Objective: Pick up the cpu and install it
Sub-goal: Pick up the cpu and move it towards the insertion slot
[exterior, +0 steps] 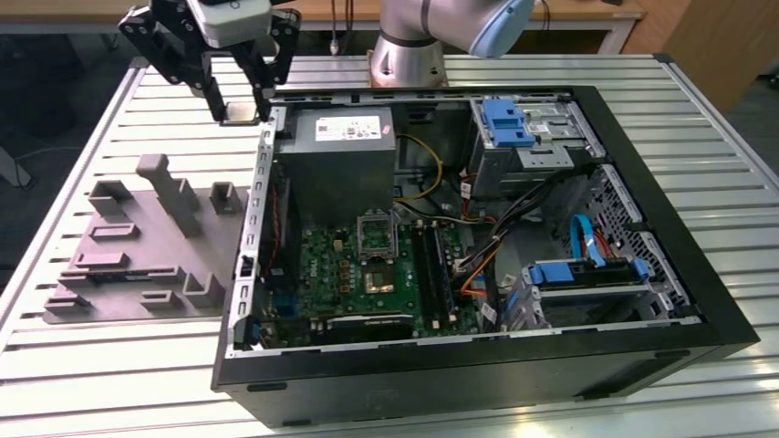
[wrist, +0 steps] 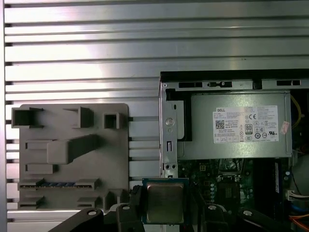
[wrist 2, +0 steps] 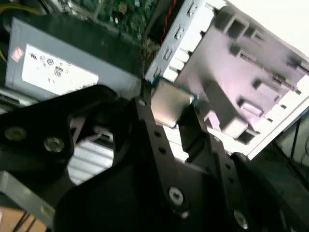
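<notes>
your gripper (exterior: 241, 111) had its jaws clamped on the cpu (wrist: 165, 202), just outside the computer case (exterior: 487, 374), near its power supply (exterior: 353, 146), grey tray (exterior: 134, 255) beside the case

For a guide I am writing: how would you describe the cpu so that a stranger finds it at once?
Find the open black computer case; at its far corner, on the exterior view's left, hangs the gripper. Between its fingers is the cpu: a small flat square, silvery with a thin green rim, unlike the big grey labelled box.
</notes>
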